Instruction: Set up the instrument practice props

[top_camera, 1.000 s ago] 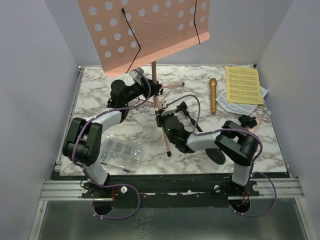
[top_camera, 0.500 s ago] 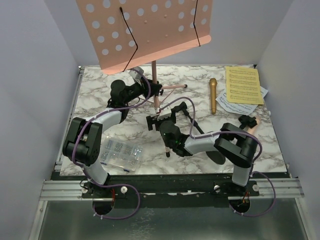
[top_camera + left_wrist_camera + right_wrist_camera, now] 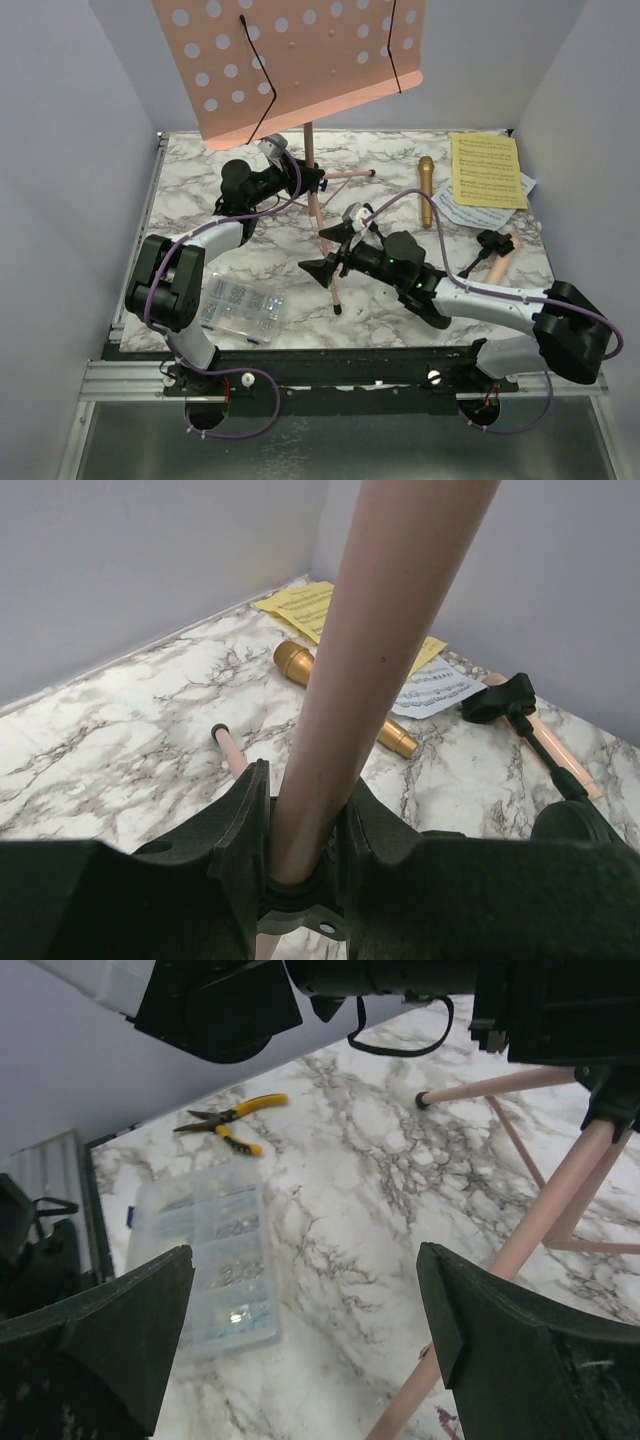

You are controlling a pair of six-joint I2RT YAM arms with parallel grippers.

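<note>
The pink perforated music rack stands on its tripod at the back of the table. My left gripper is shut on its pink pole, low down near the legs. My right gripper stands wide open beside the rack's front leg, which runs close to one finger; nothing is held. A gold microphone lies right of the rack. Yellow sheet music lies on a white page at the back right. A pink object beside a black holder clip lies near the right edge.
A clear compartment box of screws sits front left, beside my left arm. Yellow-handled pliers lie beyond it in the right wrist view. A black round base rests near the right arm. Walls close in on three sides.
My right gripper has opened wide and let go of the rack's front leg, and the right arm has swung out to the right. The left gripper stays on the pole.
</note>
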